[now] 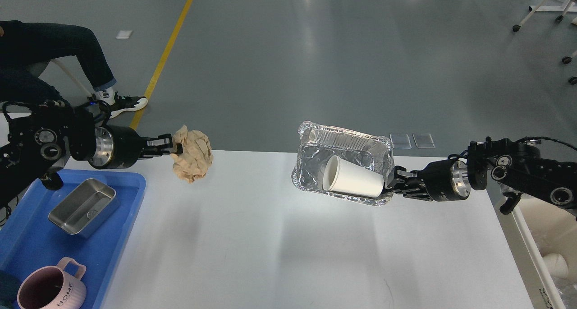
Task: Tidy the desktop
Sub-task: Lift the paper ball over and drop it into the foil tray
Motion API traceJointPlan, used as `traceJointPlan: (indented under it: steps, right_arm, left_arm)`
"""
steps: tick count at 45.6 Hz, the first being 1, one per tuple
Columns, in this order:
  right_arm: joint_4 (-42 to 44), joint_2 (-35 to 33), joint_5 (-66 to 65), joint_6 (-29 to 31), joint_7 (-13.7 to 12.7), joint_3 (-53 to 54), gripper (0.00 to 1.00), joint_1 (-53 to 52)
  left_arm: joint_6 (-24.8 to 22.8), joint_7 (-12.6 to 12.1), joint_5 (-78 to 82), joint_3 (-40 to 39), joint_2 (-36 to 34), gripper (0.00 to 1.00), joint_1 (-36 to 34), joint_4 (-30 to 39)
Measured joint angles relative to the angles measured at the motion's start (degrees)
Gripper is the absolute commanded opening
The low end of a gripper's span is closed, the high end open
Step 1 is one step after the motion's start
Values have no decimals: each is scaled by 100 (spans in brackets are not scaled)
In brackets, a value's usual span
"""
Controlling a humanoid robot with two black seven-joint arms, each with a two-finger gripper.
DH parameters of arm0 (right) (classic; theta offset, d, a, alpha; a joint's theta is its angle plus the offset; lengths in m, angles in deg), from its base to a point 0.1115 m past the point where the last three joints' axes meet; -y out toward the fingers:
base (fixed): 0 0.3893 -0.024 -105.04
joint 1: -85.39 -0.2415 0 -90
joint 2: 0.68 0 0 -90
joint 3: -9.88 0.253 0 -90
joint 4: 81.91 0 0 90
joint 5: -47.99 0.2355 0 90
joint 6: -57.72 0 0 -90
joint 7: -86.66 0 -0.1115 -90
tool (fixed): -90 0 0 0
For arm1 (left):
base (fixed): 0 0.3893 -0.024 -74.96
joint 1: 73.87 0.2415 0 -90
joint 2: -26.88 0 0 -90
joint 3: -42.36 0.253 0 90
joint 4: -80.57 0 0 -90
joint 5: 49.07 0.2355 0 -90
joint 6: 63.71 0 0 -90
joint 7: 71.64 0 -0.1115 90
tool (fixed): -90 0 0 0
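The table (270, 237) is lying below both grippers, its white top spreading between them. The left gripper (173, 146) is clamping a crumpled brown paper ball (194, 154) above the far left edge, beyond a blue tray (128, 200). The right gripper (391, 180) is pinching the rim of a foil container (347, 146) with a white paper cup (351, 177) lying inside.

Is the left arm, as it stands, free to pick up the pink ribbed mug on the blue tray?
Probably not: the left claw is shut on a crumpled tan paper ball, though the pink ribbed mug lies unobstructed.
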Motion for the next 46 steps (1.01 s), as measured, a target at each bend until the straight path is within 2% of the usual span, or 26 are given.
traceJointPlan:
  steps: [9, 23, 31, 41, 46]
  right_arm:
    - [-51, 4, 0, 5, 0, -10, 0, 34]
    - [-15, 403, -8, 3, -2, -95, 0, 47]
    - [14, 496, -9, 0, -18, -105, 0, 41]
    - [25, 526, -9, -1, -28, -106, 0, 49]
    - [26, 512, -9, -5, -32, -106, 0, 54]
  left_arm:
    - [0, -38, -186, -310, 168, 0, -706, -352]
    - [-110, -97, -245, -224, 1616, 0, -2083, -1467]
    - [-241, -90, -244, 83, 2443, 0, -2976, -2225]
    - [-342, -134, -244, 336, 3247, 0, -3341, -2494]
    - [-497, -300, -287, 553, 3566, 0, -3379, -2555]
